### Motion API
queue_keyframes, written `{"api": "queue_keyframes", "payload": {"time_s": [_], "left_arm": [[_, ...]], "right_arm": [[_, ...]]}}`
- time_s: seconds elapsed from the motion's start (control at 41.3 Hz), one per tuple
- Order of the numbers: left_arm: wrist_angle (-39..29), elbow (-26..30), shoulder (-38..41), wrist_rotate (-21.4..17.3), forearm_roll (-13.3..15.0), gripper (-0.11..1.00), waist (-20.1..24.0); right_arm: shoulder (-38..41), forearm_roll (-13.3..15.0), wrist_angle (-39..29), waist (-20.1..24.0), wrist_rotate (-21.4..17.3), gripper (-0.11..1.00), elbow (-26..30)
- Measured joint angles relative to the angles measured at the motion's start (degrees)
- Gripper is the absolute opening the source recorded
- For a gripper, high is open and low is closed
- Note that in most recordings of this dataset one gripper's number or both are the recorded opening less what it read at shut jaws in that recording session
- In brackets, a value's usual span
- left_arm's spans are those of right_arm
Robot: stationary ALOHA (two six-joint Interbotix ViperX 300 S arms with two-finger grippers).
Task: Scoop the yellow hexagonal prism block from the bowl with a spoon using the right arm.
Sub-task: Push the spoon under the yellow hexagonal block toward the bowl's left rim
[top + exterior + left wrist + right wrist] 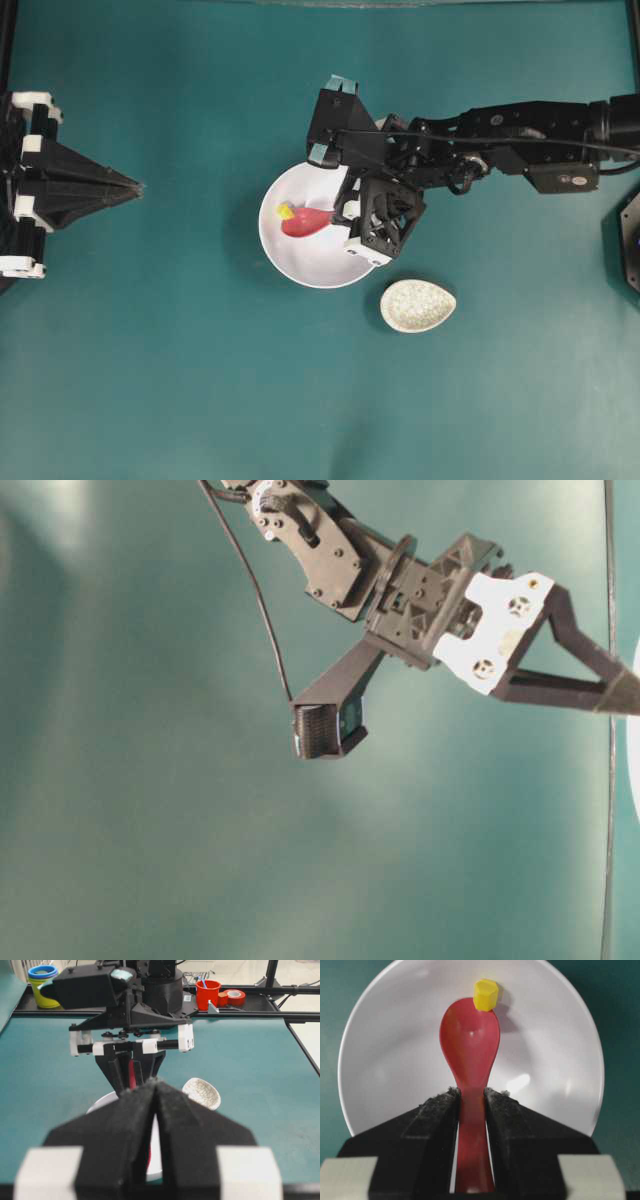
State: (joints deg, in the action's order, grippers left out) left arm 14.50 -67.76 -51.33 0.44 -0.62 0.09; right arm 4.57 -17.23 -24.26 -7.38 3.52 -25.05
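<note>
Even, fairly bright light falls from overhead. From above, my tabletop (150,380) shades darker toward its corners, and the bowl (300,265) throws a soft shadow to its left. In my right wrist view the yellow block (485,995) casts a short shadow to the right, and small glare spots sit on the bowl's white floor and on the spoon (470,1040). My nearest pincer (470,1105) pads look soft and out of focus. The table-level view is hazy, with pale washed-out patches across the teal.
</note>
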Motion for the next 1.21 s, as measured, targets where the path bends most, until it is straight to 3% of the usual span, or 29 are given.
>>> {"api": "queue_keyframes", "payload": {"time_s": [0.339,1.212], "left_arm": [[0.0,0.0,0.0,0.0,-0.1,0.0,0.0],[0.0,0.0,0.0,0.0,0.0,0.0,0.0]], "right_arm": [[0.0,1.9,0.1,0.0,0.1,0.25,1.1],[-1.3,2.5,2.1,0.0,0.1,0.25,1.1]]}}
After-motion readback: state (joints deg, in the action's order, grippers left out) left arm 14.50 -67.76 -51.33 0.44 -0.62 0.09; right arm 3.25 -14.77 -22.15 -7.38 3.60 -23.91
